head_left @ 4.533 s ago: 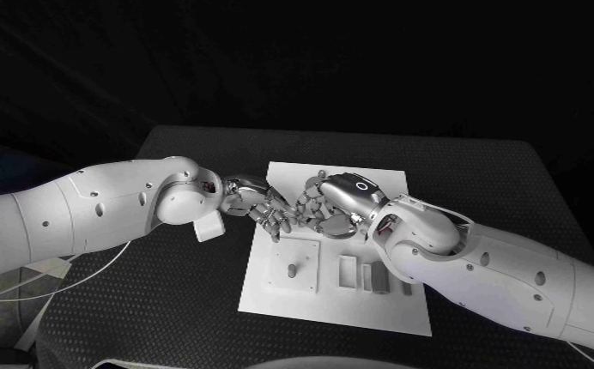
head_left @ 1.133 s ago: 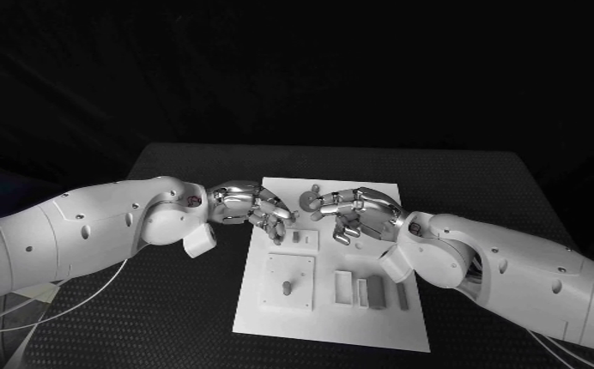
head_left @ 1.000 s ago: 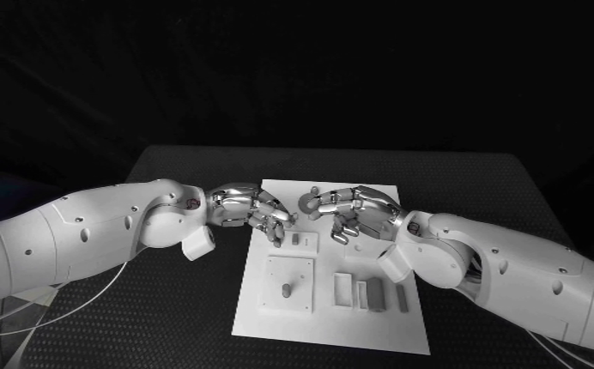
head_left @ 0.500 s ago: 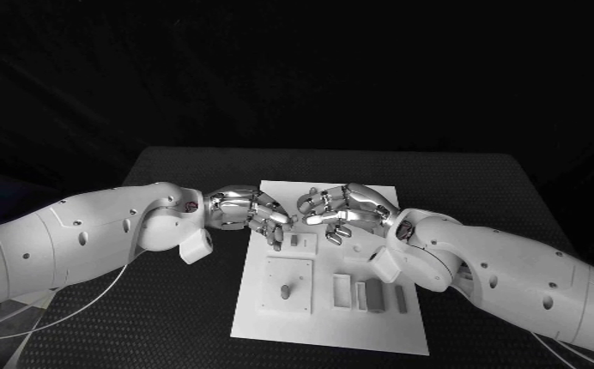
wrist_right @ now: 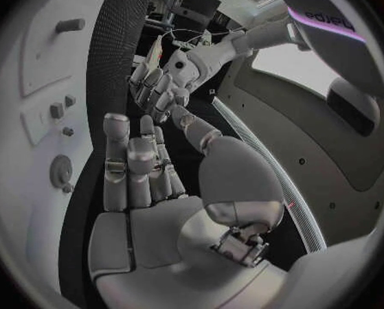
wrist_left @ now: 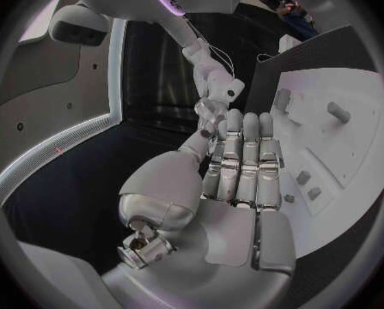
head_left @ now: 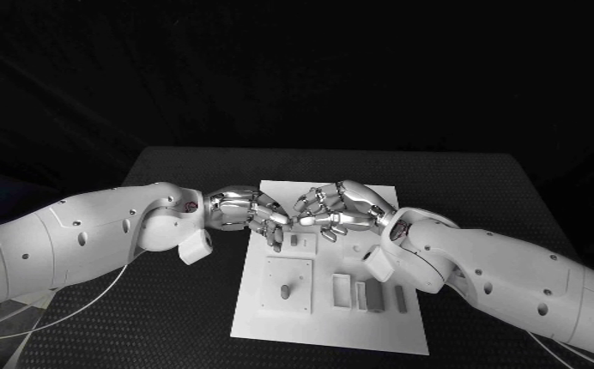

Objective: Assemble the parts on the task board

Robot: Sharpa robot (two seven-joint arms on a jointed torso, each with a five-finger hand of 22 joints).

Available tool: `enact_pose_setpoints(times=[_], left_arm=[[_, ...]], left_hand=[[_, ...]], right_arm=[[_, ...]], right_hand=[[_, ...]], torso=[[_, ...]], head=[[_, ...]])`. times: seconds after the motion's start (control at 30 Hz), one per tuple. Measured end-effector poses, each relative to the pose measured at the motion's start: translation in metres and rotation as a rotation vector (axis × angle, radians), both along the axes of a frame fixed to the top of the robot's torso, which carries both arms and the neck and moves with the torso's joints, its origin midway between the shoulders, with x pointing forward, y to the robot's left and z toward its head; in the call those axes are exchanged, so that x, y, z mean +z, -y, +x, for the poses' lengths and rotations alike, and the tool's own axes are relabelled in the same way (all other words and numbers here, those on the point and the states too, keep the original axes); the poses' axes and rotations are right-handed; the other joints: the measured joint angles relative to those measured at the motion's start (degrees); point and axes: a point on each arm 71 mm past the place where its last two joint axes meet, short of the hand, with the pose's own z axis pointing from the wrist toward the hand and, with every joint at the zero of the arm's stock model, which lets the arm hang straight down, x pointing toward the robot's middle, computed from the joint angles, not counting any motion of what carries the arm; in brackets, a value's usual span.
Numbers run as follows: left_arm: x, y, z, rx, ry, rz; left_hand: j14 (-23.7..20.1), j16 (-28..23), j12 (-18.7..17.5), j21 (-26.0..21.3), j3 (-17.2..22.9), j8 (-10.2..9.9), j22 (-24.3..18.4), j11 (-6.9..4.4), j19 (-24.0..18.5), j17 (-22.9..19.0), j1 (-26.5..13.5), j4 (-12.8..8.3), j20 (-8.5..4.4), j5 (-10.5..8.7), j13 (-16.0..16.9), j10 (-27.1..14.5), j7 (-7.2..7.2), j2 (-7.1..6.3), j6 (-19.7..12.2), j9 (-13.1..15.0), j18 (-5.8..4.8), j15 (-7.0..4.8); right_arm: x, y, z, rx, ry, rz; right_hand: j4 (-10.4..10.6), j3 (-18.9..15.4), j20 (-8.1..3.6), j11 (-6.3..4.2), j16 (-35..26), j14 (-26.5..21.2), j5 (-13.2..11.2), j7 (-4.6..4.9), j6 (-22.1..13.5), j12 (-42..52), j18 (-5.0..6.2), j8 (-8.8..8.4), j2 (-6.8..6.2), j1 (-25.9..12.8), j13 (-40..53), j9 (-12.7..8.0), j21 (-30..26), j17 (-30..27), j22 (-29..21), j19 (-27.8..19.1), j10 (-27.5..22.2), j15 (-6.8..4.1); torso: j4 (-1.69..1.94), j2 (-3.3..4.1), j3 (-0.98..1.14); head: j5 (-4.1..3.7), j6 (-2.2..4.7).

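Several small grey parts (head_left: 380,297) lay on the task board (head_left: 297,329), the white plate at the middle of the black table (head_left: 482,180). Along its near right portion a white block (head_left: 341,290) and two slim grey bars stood side by side. To their left sat a raised white square panel (head_left: 288,283) with a short grey peg (head_left: 285,292) upright in it. Farther back, a smaller white tile (head_left: 303,242) carried a little grey piece, just beside the left hand's fingertips. In the left wrist view the peg (wrist_left: 339,111) showed again on the board, with tiny grey pieces (wrist_left: 302,178) near the fingers.

Both hands hovered over the far half of the board, close together, almost knuckle to knuckle. The left hand (head_left: 249,210) reached in from the left, fingers pointing down toward the board; its wrist view showed the fingers (wrist_left: 243,159) straight and side by side, thumb set off to the side, a small grey part held between its tip and a fingertip. The right hand (head_left: 339,208) came from the right with fingers bent downward in the head view; its own wrist view showed the fingers (wrist_right: 137,163) extended together, thumb apart, palm bare, holding nothing. In that view a round grey part (wrist_right: 60,170) and small square pieces (wrist_right: 58,109) lay on the board beside the hand.

White cables (head_left: 50,287) trailed off the table's near left edge beneath the left arm.
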Motion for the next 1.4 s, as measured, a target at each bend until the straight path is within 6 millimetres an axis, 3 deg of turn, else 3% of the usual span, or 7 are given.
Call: enact_pose_setpoints(times=[0.2,0.27,0.77,1.1,1.4], left_arm=[[0.0000,-0.0009,-0.0001,0.000,-0.001,0.000],[0.0000,-0.0009,-0.0002,-0.001,-0.002,0.000],[-0.0001,-0.0013,-0.0006,-0.006,-0.005,0.000],[-0.0001,-0.0022,-0.0006,-0.005,-0.006,0.001],[-0.0001,-0.0022,-0.0005,-0.005,-0.006,0.001]], left_hand=[[0.00,0.00,0.00,0.00,0.00,0.00,-0.05,0.00,0.00,0.00,0.00,0.00,0.00,-0.01,0.11,0.00,0.00,-0.01,0.00,0.07,0.00,0.00],[0.00,0.00,0.00,0.00,0.00,-0.01,-0.05,0.00,0.00,0.00,0.00,0.00,0.00,-0.01,0.16,0.00,0.00,-0.01,0.00,0.09,0.00,0.00],[0.00,-0.01,0.00,0.00,-0.16,-0.24,-0.10,0.00,0.00,-0.01,0.18,0.00,0.00,-0.02,0.28,0.00,0.00,0.17,0.00,0.22,0.00,0.00],[0.00,-0.02,0.00,0.00,-0.23,-0.10,-0.15,0.00,0.00,-0.02,0.53,0.00,0.00,-0.11,0.40,0.00,0.00,0.22,0.00,0.17,0.00,0.00],[0.00,-0.02,0.00,0.00,-0.32,-0.11,-0.16,0.00,0.00,0.03,0.60,0.02,0.00,0.00,0.46,0.00,0.00,0.15,0.00,0.27,0.00,0.00]], right_arm=[[0.0013,-0.0017,-0.0013,0.009,0.008,0.007],[0.0014,-0.0018,-0.0014,0.010,0.009,0.008],[0.0020,-0.0039,-0.0026,0.024,0.010,0.013],[0.0032,-0.0054,-0.0044,0.033,0.010,0.020],[0.0043,-0.0089,-0.0064,0.044,0.009,0.026]], right_hand=[[-0.16,-0.16,0.01,-0.40,0.00,-0.24,0.00,-0.67,1.04,0.45,0.00,0.60,0.39,0.39,0.00,0.00,0.00,-0.09,0.00,0.00,1.34,-0.59],[-0.16,-0.16,0.10,-0.67,0.00,-0.34,0.00,-0.35,3.13,0.82,0.00,1.08,0.83,0.83,0.00,0.10,0.00,-0.15,0.00,-0.11,1.63,-0.69],[-0.16,-0.16,0.11,-0.86,0.00,-0.29,0.00,-0.44,3.25,0.82,0.00,1.09,1.13,1.13,0.00,0.24,0.00,-0.23,-0.01,-0.11,2.22,-0.72],[-0.17,-1.27,0.23,-0.04,-0.01,-0.44,0.00,0.85,1.30,0.20,0.00,0.42,-0.54,2.02,-0.81,-0.15,-0.22,-0.29,-0.01,-0.22,1.38,-0.56],[-0.17,-1.26,0.32,-0.05,-0.01,-0.44,0.00,0.86,1.29,0.20,0.00,0.42,-0.69,2.17,-0.86,-0.15,-0.22,-0.29,-0.01,-0.30,1.37,-0.56]], torso=[[0.00,0.00,0.01],[0.00,0.00,0.02],[0.00,-0.02,0.02],[0.02,-0.02,-0.02],[0.03,-0.02,-0.01]], head=[[0.03,0.00],[0.04,-0.05],[0.01,-0.22],[0.04,-0.32],[0.10,-0.40]])
